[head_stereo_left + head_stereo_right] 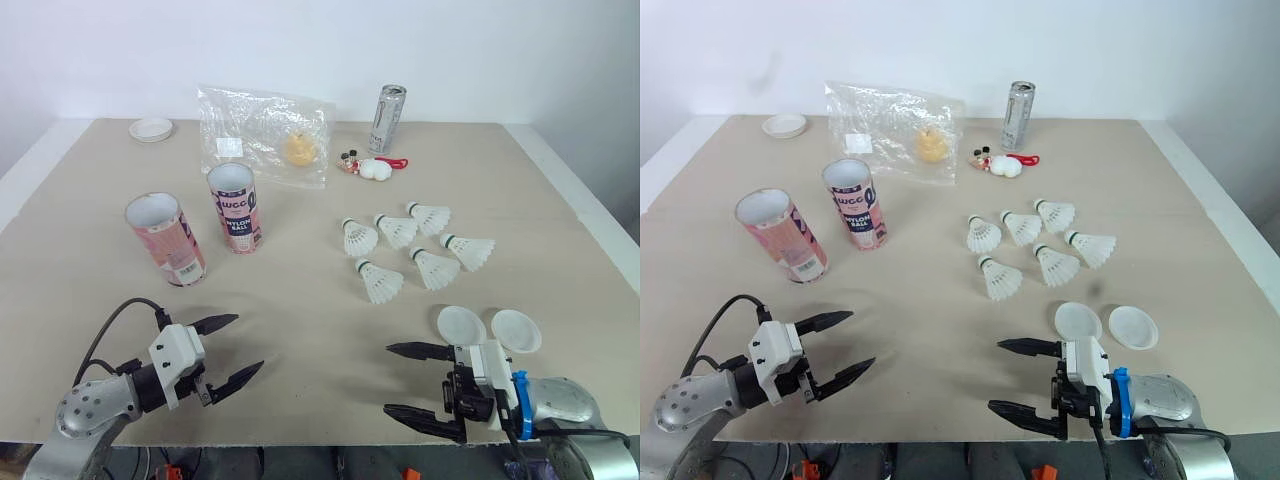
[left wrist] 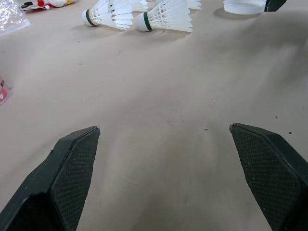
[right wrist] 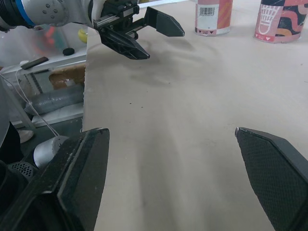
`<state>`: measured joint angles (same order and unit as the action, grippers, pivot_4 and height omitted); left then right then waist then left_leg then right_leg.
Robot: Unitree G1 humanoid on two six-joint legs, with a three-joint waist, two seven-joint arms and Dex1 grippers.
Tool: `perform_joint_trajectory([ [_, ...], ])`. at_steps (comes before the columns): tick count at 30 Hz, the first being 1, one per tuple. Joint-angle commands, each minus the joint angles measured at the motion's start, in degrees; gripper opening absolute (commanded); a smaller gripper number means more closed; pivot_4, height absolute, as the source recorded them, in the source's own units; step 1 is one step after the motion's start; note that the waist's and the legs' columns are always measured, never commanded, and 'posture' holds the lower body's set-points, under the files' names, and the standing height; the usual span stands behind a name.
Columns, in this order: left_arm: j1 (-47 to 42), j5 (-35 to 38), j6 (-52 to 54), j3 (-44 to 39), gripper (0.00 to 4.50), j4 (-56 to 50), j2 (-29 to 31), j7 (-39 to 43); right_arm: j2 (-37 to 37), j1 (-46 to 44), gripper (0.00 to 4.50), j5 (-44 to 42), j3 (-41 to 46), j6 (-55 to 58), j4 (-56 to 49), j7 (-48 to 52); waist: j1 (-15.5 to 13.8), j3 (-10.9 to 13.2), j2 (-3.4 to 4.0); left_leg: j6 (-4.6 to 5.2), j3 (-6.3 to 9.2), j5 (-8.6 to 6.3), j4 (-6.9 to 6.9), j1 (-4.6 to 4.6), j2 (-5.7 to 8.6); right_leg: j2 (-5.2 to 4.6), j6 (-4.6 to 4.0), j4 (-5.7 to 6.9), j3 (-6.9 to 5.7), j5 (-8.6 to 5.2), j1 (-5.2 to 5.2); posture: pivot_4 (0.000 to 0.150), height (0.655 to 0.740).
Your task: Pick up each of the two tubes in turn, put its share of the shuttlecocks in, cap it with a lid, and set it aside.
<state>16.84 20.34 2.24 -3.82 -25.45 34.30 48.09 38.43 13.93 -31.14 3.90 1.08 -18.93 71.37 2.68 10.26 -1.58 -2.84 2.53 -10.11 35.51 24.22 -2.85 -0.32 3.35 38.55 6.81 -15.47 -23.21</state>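
Counter (image 1: 300, 300): beige, matte, bare between the grippers at the near edge. Pink tube (image 1: 165, 238) and lettered tube (image 1: 235, 207): open cardboard cylinders, standing left. Shuttlecocks (image 1: 383, 283): six, white, feathered, clustered right. Lids (image 1: 461, 323): two, round, white, beside right gripper (image 1: 387, 378). Left gripper (image 1: 250, 342), right gripper: black fingers (image 1: 215, 323) spread wide, empty.

Bright, even light from above washes the pale worktop (image 1: 300, 300) — shadows are soft and faint, pooling just beneath the left end effector (image 1: 250, 341) and the right end effector (image 1: 387, 378). The plastic bag (image 1: 262, 135) throws small glints, and the can (image 1: 387, 118) carries a dull sheen. The white shuttlecocks (image 1: 380, 282) sit close to overexposure. The wrist views stay sharp on the worktop's specks — with some wide-angle stretch toward the edges.
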Motion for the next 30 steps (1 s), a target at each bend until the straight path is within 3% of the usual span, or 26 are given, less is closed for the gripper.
perform_joint_trajectory([
  [1, -0.44, 0.63, -1.86, -0.01, 4.5, -1.18, 0.34, 1.39, 0.24, -0.42, 4.47, -0.31, -0.13, -0.43, -0.38, 0.48, 0.0, 0.0, 0.0, 0.0, 0.0, 0.0, 0.0, 0.0, 0.0, 0.0, 0.0, 0.0, 0.0, 0.0, 0.0, 0.15, 0.74],
  [18, -4.01, 6.02, -3.04, 0.03, 4.5, -1.36, -0.25, 6.63, -0.24, -1.34, 4.47, 0.17, -1.22, -1.2, 0.47, -0.03, 0.0, 0.0, 0.0, 0.0, 0.0, 0.0, 0.01, 0.0, 0.0, 0.01, 0.0, 0.0, 0.0, 0.0, 0.02, 0.15, 0.74],
  [26, -3.69, 2.37, -5.21, 1.17, 4.5, 0.31, 0.22, 6.63, -0.22, -0.9, 4.47, 0.04, -1.29, -1.09, -0.15, -0.23, 0.0, 0.0, 0.0, 0.0, 0.01, 0.0, 0.01, 0.0, 0.0, 0.01, 0.01, 0.0, -0.01, 0.0, 0.03, 0.15, 0.74],
  [30, -3.75, -0.17, -6.02, -0.32, 4.5, 1.5, -1.72, 1.87, 0.26, -4.59, 4.47, -1.98, -0.74, 2.2, -2.24, -1.97, 0.03, 0.0, 0.01, 0.01, 0.0, 0.0, 0.02, -0.03, 0.0, 0.02, 0.01, 0.01, 0.0, 0.04, 0.03, 0.15, 0.74],
])
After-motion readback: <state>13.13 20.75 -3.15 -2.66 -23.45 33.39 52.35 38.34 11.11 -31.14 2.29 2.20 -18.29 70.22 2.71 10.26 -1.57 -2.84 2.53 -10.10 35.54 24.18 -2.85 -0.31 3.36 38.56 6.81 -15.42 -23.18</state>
